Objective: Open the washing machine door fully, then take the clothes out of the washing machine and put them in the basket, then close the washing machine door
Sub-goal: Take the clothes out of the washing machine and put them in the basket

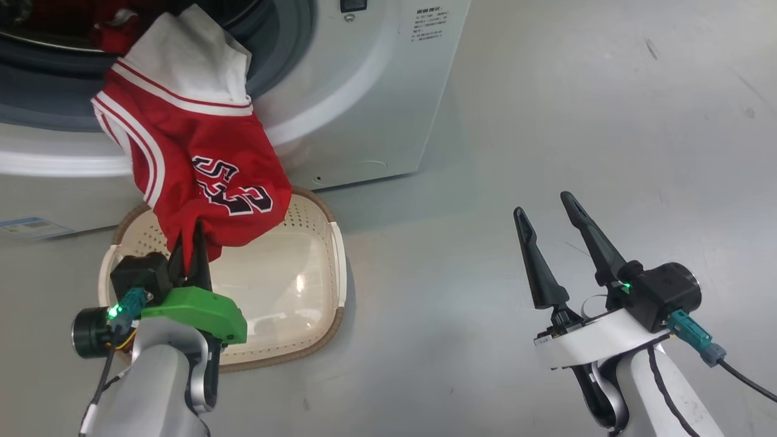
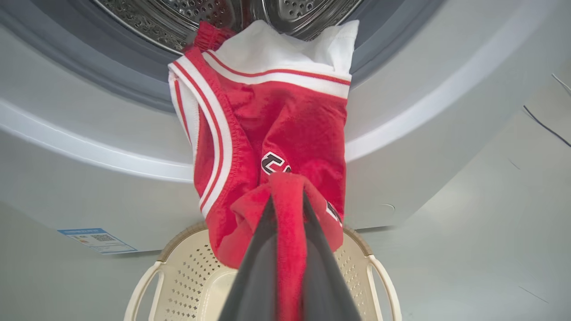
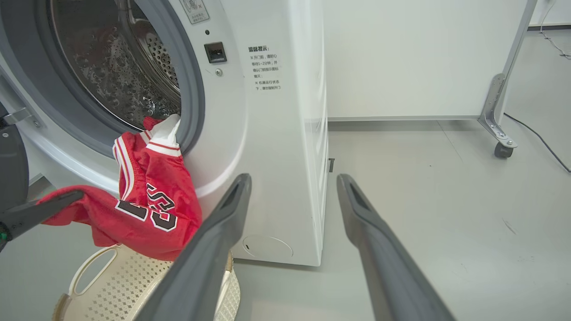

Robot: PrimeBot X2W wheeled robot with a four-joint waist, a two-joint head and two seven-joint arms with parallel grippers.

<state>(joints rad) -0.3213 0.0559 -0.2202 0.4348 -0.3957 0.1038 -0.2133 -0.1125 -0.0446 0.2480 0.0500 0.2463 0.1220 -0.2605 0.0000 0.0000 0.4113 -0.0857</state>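
- Head view: find the left gripper [image 1: 189, 243] at the lower left. It is clamped on a fold of the clothes [image 1: 200, 158].
- Head view: the clothes stretch from the drum opening of the machine [image 1: 364, 109] down over the far rim of the basket [image 1: 337, 267]. The basket stands on the floor [image 1: 546, 91], just in front of the machine.
- Head view: find the right gripper [image 1: 543, 205] at the lower right. Its fingers are spread wide and hold nothing. It is over bare floor, well apart from the basket.
- Left wrist view: the left gripper [image 2: 287, 200] pinches a red fold between its two fingers. The top of the clothes [image 2: 285, 120] lies over the lip of the drum [image 2: 178, 18], with the white part uppermost. The basket [image 2: 178, 236] is below the fingers. A blue label [image 2: 96, 240] sits low on the machine front.
- Right wrist view: the right gripper [image 3: 294, 178] stands open, framing the machine's front corner. The clothes [image 3: 156, 209] hang out of the opening above the basket [image 3: 111, 290]. At the left edge, a left finger [image 3: 44, 209] touches the cloth.
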